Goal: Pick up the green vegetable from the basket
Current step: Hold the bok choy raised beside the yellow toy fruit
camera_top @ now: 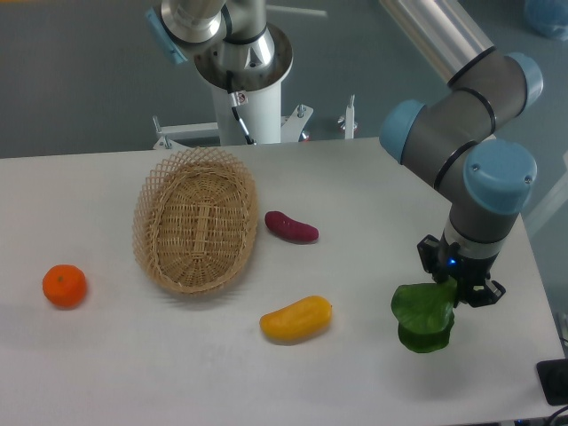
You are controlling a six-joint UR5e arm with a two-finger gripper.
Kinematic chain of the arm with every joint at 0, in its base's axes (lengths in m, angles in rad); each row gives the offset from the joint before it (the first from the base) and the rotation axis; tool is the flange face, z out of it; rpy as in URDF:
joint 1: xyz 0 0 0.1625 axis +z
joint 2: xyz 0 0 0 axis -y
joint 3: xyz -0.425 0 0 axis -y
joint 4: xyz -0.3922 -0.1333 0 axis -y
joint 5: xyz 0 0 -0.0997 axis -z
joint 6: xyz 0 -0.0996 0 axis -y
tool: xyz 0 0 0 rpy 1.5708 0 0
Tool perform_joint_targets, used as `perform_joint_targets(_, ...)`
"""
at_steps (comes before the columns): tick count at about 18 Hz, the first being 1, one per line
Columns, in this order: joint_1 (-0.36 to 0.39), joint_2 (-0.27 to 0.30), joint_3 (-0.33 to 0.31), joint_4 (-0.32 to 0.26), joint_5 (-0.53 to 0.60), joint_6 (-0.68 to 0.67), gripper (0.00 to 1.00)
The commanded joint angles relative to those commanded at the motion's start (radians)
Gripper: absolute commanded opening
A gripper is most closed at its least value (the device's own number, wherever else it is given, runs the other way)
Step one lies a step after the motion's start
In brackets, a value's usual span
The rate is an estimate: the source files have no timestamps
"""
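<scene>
The green vegetable (424,317) has dark green ruffled leaves; its white stalk is hidden. It hangs from my gripper (458,291) at the right side of the table, well above the surface. The gripper is shut on its upper part. The oval tan wicker basket (195,219) stands on the left half of the table, holds nothing, and is far from the gripper.
A purple oblong vegetable (291,227) lies just right of the basket. A yellow-orange oblong vegetable (296,319) lies in front of it. An orange fruit (65,286) sits at the far left. The table's right edge is close to the gripper.
</scene>
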Motion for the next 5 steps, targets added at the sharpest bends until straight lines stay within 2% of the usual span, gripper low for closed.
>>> perform_joint_targets(5, 0.0, 0.0, -0.006, 0.0, -0.002, -0.002, 0.39)
